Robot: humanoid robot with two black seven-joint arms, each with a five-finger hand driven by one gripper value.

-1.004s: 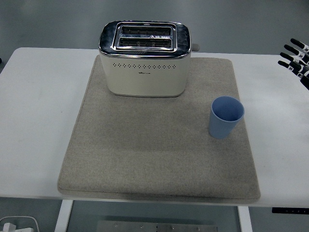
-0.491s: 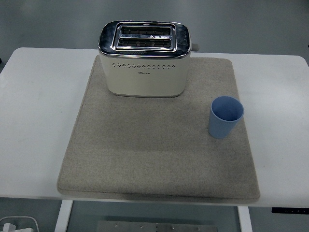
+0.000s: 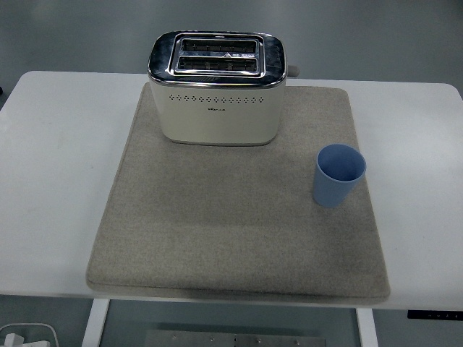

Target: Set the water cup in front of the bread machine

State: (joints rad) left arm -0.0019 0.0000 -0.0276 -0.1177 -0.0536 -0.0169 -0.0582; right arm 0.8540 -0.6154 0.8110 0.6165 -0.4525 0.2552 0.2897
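nothing looks done yet: the blue cup (image 3: 338, 174) stands upright on the grey mat (image 3: 217, 231), off to the right of the toaster (image 3: 217, 87), and no fingers are in view to grip it

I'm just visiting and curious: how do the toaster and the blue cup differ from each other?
The toaster is cream with a shiny metal top; the cup is plain blue. The toaster is much bigger and boxy, the cup small and round. The toaster stands at the mat's far edge, the cup near its right edge. Both stand upright on the mat.
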